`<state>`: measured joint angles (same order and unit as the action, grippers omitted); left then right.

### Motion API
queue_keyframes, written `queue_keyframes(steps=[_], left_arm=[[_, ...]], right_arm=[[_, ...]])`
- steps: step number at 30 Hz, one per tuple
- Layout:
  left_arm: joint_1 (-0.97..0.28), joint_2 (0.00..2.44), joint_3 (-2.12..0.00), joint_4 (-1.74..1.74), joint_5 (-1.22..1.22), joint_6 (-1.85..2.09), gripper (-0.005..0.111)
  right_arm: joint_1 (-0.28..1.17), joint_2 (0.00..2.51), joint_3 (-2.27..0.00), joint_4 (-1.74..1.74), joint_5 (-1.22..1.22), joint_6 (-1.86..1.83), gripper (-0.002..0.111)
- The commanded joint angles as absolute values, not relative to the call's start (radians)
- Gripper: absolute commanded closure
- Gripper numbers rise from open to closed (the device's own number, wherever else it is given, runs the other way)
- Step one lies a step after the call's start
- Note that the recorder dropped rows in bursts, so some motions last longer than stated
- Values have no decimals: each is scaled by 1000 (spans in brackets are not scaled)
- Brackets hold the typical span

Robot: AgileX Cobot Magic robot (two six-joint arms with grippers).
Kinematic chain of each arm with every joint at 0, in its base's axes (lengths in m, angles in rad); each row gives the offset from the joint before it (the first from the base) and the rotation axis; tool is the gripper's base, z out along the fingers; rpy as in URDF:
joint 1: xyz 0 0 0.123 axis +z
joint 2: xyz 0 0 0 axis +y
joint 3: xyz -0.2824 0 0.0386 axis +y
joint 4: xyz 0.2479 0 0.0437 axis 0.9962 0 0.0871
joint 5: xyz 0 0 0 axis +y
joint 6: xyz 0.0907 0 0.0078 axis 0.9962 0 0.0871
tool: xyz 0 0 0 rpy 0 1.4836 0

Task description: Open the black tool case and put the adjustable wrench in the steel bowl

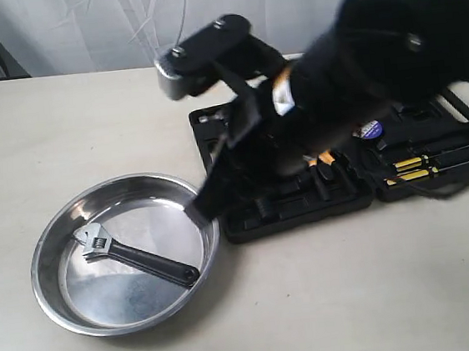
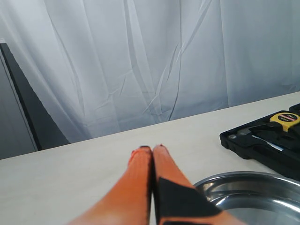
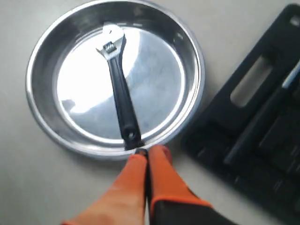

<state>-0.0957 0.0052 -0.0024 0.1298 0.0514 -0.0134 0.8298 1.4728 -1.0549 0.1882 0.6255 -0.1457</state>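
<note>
The adjustable wrench (image 1: 134, 257) lies flat inside the steel bowl (image 1: 36, 272), silver head toward the bowl's left, black handle toward the front right. The black tool case (image 1: 248, 227) lies open just right of the bowl. My right gripper (image 1: 198, 213) hangs shut and empty over the bowl's right rim. In the right wrist view its orange fingertips (image 3: 147, 151) sit just outside the rim (image 3: 30, 89), close to the handle end of the wrench (image 3: 119, 93). My left gripper (image 2: 152, 149) is shut and empty above the table beside the bowl (image 2: 243, 180); it does not show in the exterior view.
The right arm, large and blurred, covers much of the open case (image 3: 262, 140). Yellow-and-black-handled tools (image 1: 411, 175) lie in the case's right half. A yellow tape measure (image 2: 284, 119) sits in the case (image 2: 262, 150). A white curtain hangs behind the table.
</note>
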Motion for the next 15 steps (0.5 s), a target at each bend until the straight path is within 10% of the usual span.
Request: queue_keyframes(steps=[1,15], left_arm=[[-102,0,0,132,50,-16,107],[-102,0,0,132,50,-16,107]], right_arm=[[827,1319,-889,229,658,-115,109],[827,1224,-852,181,757,-118,109]])
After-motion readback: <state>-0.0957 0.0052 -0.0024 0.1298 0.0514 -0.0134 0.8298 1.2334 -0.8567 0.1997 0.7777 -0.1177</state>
